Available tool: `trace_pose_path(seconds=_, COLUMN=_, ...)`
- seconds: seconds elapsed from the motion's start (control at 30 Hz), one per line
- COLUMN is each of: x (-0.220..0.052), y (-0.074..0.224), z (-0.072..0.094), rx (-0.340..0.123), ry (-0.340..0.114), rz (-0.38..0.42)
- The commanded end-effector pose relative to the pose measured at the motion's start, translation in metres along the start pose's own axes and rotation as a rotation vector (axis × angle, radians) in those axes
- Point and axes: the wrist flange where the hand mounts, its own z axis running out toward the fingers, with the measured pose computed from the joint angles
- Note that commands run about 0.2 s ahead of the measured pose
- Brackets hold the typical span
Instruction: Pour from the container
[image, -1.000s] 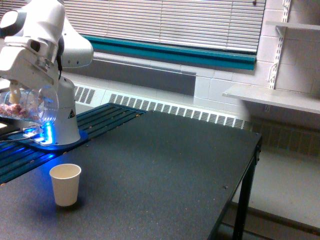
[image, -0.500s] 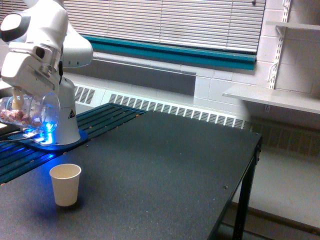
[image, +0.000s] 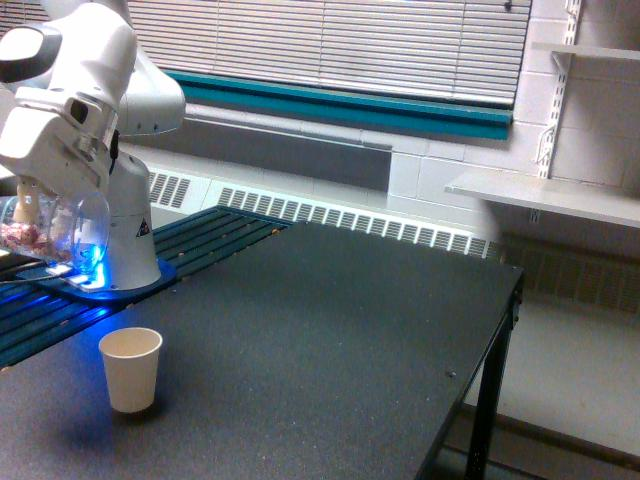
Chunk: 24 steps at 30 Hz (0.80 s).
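The step in hand looks like the carry before any pour: the gripper (image: 30, 190) grasps the tumbler (image: 52, 228) at the exterior view's far left, held above the table (image: 330, 330) and tipped well over on its side, mouth toward the right, with nothing falling from it. The paper cup (image: 131, 368) stands upright on the table, lower and to the right of the tumbler, apart from it and not under its mouth. The next move, I judge, calls for bringing the mouth over the cup before tilting further, or the contents would land on the table. The tumbler is clear, smooth-walled plastic, with small reddish-pink candies (image: 22, 238) showing through. The cup is opaque cream, tapered, with an open round rim. The table is dark, matte and speckled.
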Motion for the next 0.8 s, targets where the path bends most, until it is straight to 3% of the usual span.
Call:
trace_pose_path(seconds=0.03, x=0.000, y=0.005, z=-0.001, rx=-0.019, ry=0.005, rz=0.013)
trace_pose_path(seconds=0.8, x=0.004, y=-0.013, z=-0.006, rx=-0.034, ry=0.018, rz=-0.063)
